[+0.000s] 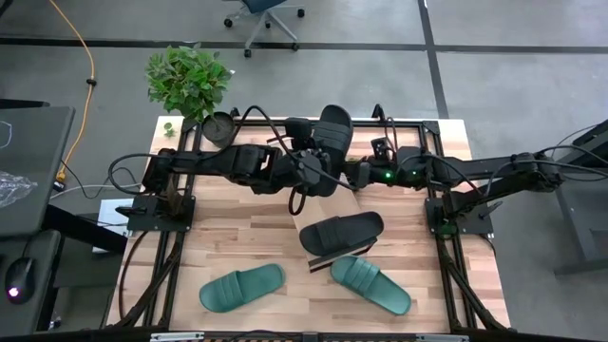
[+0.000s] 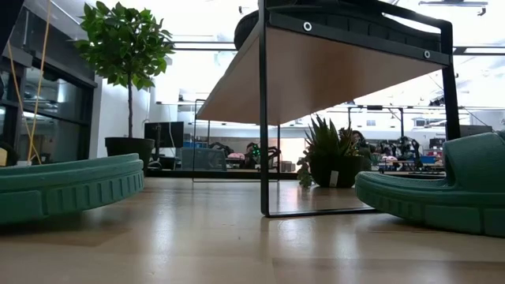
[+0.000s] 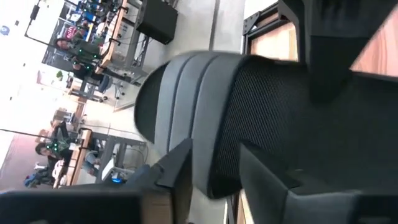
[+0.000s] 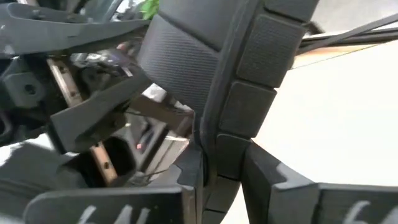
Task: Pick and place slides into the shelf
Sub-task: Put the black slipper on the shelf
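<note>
a black slide (image 1: pixel 332 126) sits at the shelf's (image 1: pixel 418 142) far edge, gripped in my right claw: left claw (image 1: pixel 318 163) letting go of it, right claw (image 1: pixel 353 174) clamped on its sole. another black slide (image 1: pixel 342 231) and two teal slides (image 1: pixel 241 287) lie on the table (image 1: pixel 237 237).

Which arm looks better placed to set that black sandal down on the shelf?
Probably the right: the left hand is letting go and the right hand grips the black slide already over the shelf.
</note>
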Motion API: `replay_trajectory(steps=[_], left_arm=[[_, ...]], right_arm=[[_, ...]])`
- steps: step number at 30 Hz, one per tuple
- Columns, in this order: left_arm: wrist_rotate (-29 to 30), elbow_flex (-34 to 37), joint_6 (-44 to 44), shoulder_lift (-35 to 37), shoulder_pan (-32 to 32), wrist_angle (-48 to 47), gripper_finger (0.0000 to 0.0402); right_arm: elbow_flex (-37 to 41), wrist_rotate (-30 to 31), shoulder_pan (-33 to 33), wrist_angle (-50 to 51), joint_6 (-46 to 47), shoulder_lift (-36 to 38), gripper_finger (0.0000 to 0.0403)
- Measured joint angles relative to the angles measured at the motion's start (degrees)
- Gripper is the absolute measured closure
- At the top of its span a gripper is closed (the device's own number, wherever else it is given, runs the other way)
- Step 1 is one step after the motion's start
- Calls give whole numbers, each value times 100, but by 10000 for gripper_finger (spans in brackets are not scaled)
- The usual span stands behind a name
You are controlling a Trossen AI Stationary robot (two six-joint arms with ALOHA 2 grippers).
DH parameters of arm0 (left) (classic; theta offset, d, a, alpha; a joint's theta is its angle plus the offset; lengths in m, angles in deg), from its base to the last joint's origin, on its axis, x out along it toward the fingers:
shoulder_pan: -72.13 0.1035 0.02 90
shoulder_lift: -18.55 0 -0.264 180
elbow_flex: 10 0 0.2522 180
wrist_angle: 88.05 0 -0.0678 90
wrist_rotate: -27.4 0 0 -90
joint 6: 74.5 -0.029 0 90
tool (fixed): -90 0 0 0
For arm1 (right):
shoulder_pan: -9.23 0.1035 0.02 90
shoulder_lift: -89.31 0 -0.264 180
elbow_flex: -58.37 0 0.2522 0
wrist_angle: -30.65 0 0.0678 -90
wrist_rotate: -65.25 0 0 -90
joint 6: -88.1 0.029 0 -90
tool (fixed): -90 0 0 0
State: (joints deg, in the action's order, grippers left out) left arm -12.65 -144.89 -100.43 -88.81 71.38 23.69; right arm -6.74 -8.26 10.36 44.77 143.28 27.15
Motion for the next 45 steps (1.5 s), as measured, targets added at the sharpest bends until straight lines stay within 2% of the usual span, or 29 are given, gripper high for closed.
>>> replay_trajectory(steps=[7,13,15,17,23,26,28,34,40,45], left_arm=[[120,0,-175,26,2,-84,215],[49,1,-428,204,37,-145,192],[-387,0,-331,295,119,-119,192],[-1070,0,-103,437,267,-195,196],[-3508,0,114,755,937,-282,222],[-4776,0,210,782,1309,-285,237],[-5315,2,436,809,1561,-297,246],[-5947,0,1032,820,2065,-278,266],[-7276,0,1548,779,2466,-262,268],[-7576,0,1836,776,2601,-241,267]], right_arm=[[0,423,-2,1123,-50,567,354],[0,-201,0,2107,-260,1217,354],[0,-445,0,2350,-277,1415,354],[0,-666,0,2454,-433,1574,354],[0,-1741,0,2424,-1425,1803,355],[0,-2018,0,2439,-1650,1793,355],[0,-2143,0,2471,-1741,1752,355],[0,-2627,0,2643,-1912,1575,355],[0,-2708,2,2614,-2152,1402,355],[0,-2716,2,2560,-2406,1289,355]])
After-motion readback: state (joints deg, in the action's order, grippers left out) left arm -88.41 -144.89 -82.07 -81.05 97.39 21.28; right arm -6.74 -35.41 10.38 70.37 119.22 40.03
